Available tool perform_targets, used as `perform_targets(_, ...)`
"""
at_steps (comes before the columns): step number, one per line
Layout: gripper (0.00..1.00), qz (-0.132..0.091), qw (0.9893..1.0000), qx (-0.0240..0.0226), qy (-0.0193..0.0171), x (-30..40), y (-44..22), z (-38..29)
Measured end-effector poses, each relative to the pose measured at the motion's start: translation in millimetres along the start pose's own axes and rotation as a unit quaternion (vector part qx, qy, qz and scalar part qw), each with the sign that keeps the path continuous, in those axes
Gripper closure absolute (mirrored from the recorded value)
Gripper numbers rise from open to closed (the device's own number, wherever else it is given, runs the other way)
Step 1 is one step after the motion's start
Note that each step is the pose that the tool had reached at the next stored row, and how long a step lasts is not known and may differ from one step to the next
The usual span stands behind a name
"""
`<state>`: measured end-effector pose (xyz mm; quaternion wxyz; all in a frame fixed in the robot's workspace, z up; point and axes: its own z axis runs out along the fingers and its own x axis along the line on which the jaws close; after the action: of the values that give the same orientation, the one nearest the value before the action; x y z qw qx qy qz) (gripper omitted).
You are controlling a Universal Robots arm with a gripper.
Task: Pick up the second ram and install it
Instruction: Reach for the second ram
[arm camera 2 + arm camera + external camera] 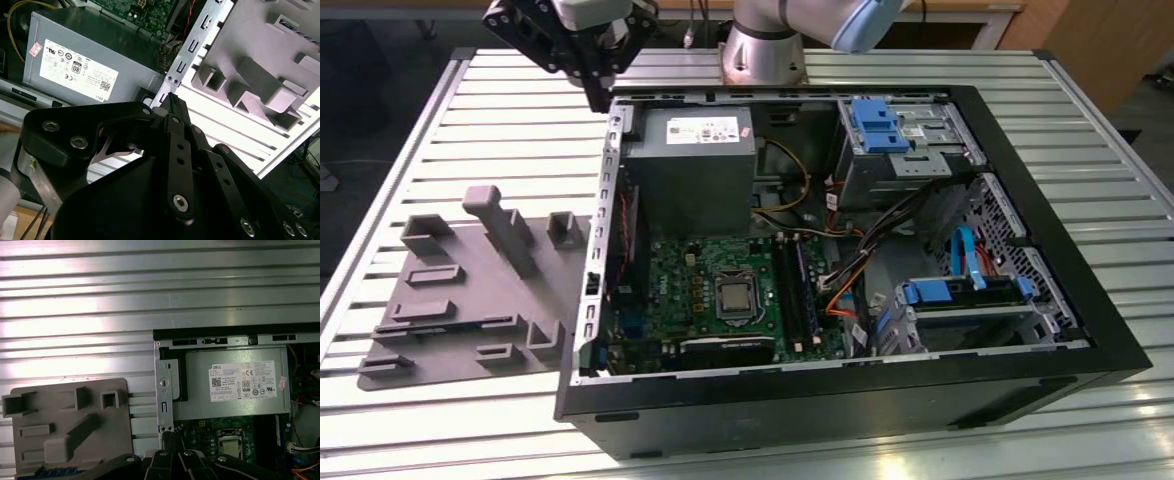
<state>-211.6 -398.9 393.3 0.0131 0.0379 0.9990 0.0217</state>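
A slatted metal counter (480, 90) carries an open computer case (854, 400) and a grey plastic tray (467, 300). The jaws hang above the case's corner beside the power supply (687, 160), fingertips (172, 100) drawn together, with nothing visible between them. A thin blue-edged strip, seemingly the second ram (50, 473), lies in the tray.
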Motion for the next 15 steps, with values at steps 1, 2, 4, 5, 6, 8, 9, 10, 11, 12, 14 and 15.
perform_targets(1, 0.89, 0.000, 1.0000, 0.0000, 0.0000, 0.7, -0.1, 0.0)
perform_targets(2, 0.89, 0.000, 1.0000, 0.0000, 0.0000, 1.4, -0.1, 0.0)
perform_targets(4, 0.89, 0.000, 1.0000, 0.0000, 0.0000, 2.9, -0.2, -0.1)
perform_targets(5, 0.89, 0.000, 1.0000, 0.0000, 0.0000, 3.6, -0.3, -0.1)
perform_targets(6, 0.89, 0.000, 1.0000, 0.0000, 0.0000, 4.3, -0.3, -0.1)
perform_targets(8, 0.89, 0.000, 1.0000, 0.0000, 0.0000, 5.7, -0.4, -0.1)
perform_targets(9, 0.89, 0.000, 1.0000, 0.0000, 0.0000, 6.4, -0.5, -0.2)
perform_targets(10, 0.89, 0.000, 1.0000, 0.0000, 0.0000, 7.1, -0.5, -0.2)
perform_targets(11, 0.89, 0.000, 1.0000, 0.0000, 0.0000, 7.8, -0.6, -0.2)
perform_targets(12, 0.89, 0.000, 1.0000, 0.0000, 0.0000, 8.5, -0.6, -0.2)
perform_targets(14, 0.89, 0.000, 1.0000, 0.0000, 0.0000, 9.8, -0.8, -0.2)
perform_targets(15, 0.89, 0.000, 1.0000, 0.0000, 0.0000, 10.6, -0.8, -0.3)
